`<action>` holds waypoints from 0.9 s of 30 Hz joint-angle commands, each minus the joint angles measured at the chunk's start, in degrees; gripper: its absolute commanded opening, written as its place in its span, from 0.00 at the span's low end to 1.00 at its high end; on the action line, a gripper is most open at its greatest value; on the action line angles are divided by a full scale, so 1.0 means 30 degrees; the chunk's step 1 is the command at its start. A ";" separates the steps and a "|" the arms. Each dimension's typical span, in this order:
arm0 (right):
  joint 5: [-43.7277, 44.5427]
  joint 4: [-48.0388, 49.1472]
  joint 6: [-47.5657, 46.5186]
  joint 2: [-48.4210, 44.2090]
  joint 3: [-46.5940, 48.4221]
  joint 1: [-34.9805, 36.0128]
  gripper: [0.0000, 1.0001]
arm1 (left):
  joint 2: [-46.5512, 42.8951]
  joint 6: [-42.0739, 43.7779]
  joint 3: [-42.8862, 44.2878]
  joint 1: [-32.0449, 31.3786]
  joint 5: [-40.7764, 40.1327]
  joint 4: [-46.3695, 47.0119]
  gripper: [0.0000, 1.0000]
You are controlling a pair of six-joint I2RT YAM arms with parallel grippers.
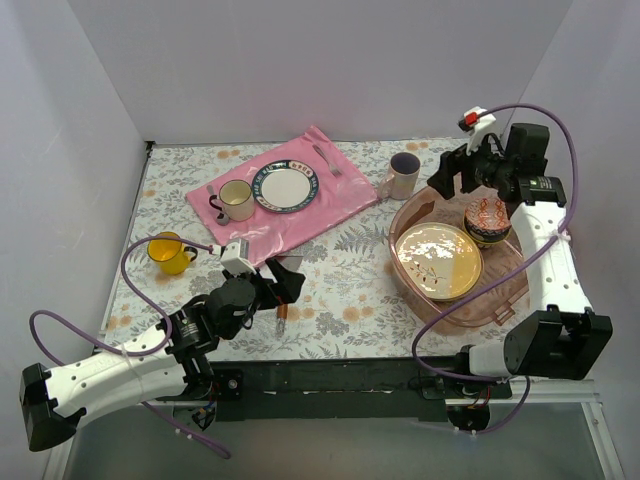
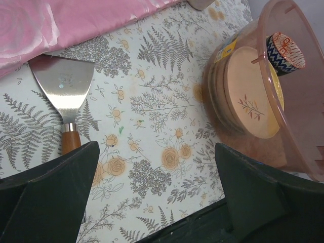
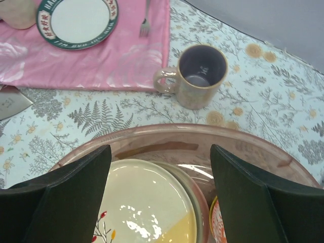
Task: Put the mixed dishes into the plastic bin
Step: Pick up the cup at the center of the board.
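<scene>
The plastic bin point(image 1: 500, 305) stands at the right and holds a stack of plates point(image 1: 437, 260), a cream and yellow one on top, and a small patterned bowl point(image 1: 488, 220). The pinkish mug point(image 1: 403, 175) stands on the cloth just beyond the bin; the yellow mug point(image 1: 170, 252) stands at the left. My right gripper point(image 1: 450, 185) is open and empty over the bin's far rim point(image 3: 167, 132), facing the mug point(image 3: 197, 76), with the top plate point(image 3: 147, 202) below it. My left gripper point(image 1: 288, 282) is open and empty, low over the cloth point(image 2: 157, 167), with the bin point(image 2: 298, 101) to its right.
A pink mat point(image 1: 330, 205) at the back carries a white blue-rimmed plate point(image 1: 286, 187), a cream mug point(image 1: 235, 199) and a fork point(image 1: 327, 158). A metal spatula point(image 2: 66, 86) with a wooden handle lies by my left fingers. White walls enclose the table.
</scene>
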 commanded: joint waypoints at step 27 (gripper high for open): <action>0.2580 -0.1102 -0.0280 0.4870 0.4162 0.6726 0.86 | 0.0744 -0.0292 0.0677 0.0572 -0.0270 -0.0705 0.98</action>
